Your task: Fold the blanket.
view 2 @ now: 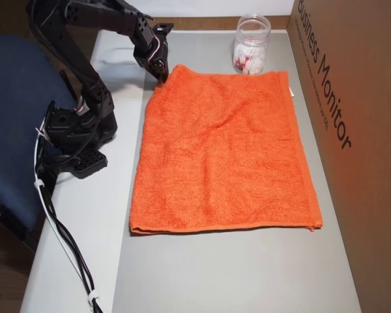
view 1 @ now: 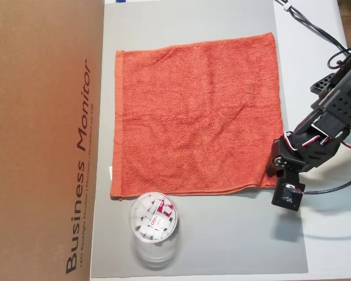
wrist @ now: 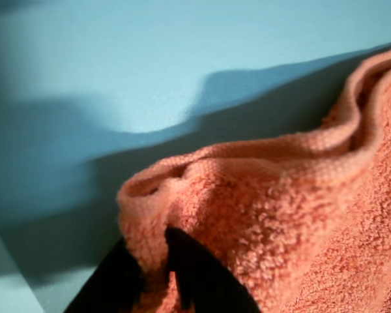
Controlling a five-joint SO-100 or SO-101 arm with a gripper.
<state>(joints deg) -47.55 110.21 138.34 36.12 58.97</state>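
Pinching the blanket (wrist: pixel 280 228) corner, the gripper (wrist: pixel 166 261) looked closed on it, apparently; a good fold needed lifting high before carrying it across.

Office: monitor box (view 1: pixel 41 134), blue chair (view 2: pixel 13 124).

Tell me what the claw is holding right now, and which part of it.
The claw is pinching the blanket at one corner, the one nearest the arm; in the wrist view the hemmed corner bunches up between its dark fingers.
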